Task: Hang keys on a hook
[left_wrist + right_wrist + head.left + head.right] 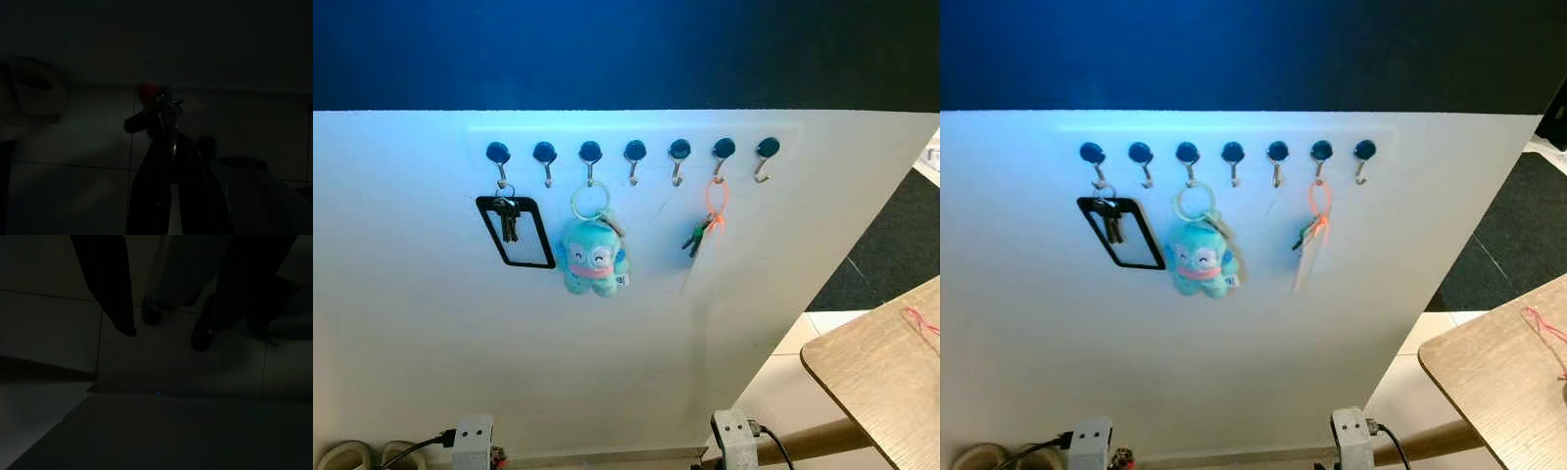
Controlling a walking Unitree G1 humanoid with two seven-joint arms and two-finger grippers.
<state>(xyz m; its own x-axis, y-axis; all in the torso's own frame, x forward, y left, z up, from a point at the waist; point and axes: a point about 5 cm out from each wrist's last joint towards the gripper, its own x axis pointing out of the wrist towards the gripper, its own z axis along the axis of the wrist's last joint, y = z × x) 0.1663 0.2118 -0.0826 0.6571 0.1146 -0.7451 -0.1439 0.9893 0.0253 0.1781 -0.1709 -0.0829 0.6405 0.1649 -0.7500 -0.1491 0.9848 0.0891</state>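
Note:
A row of several blue-knobbed metal hooks (635, 157) runs across a white wall panel (431, 323) ahead. A key bunch with a black card holder (514, 230) hangs on the leftmost hook. A teal plush keyring (592, 257) hangs on the third, and keys on an orange loop (710, 220) on the sixth. Both arms hang low. In the dark left wrist view, my left gripper (166, 122) is shut on a small metallic key bunch (165, 104) with a red bit. In the right wrist view, my right gripper (164, 335) is open over floor tiles.
A wooden table (871, 382) with a pink string (920, 321) on it juts in at the lower right. Dark carpet (891, 245) lies to the right of the panel. Cables (421, 448) run from my arms.

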